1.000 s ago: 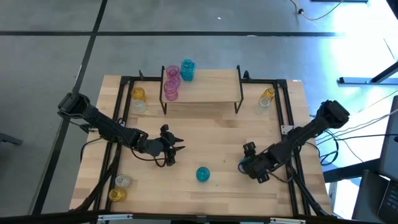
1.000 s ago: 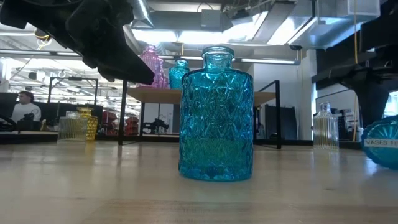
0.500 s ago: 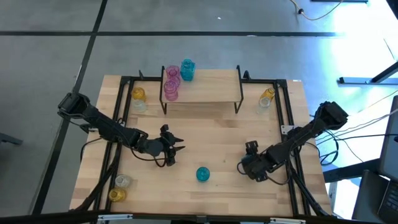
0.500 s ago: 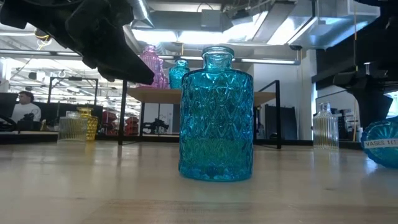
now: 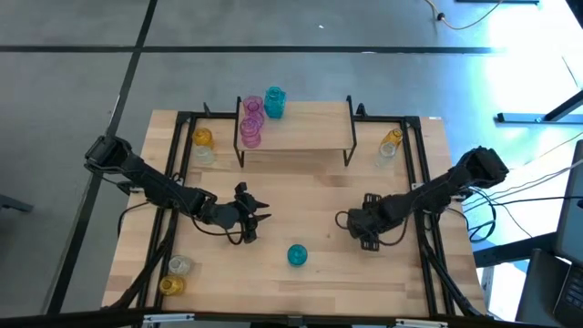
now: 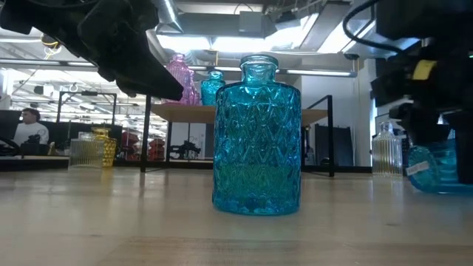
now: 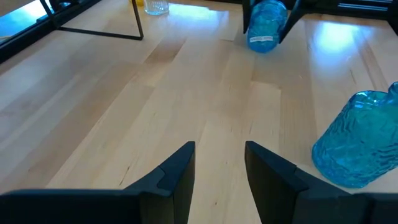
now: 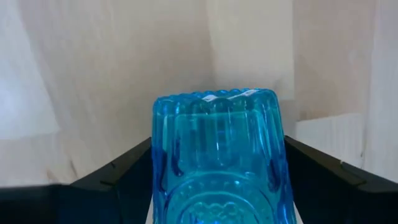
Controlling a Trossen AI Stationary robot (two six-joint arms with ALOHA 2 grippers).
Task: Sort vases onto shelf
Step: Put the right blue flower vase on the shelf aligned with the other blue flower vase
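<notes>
Right tool [image 5: 351, 221] gripping a blue vase [image 8: 217, 158], shelf [image 5: 296, 126] lying beyond across the worktop [image 5: 310, 187]; left tool [image 7: 219, 163] idling, fingers narrowly parted, empty.

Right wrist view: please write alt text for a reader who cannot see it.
A blue ribbed glass vase fills the middle of the picture, held between the right gripper's two dark fingers. Behind it is the light wooden tabletop.
</notes>
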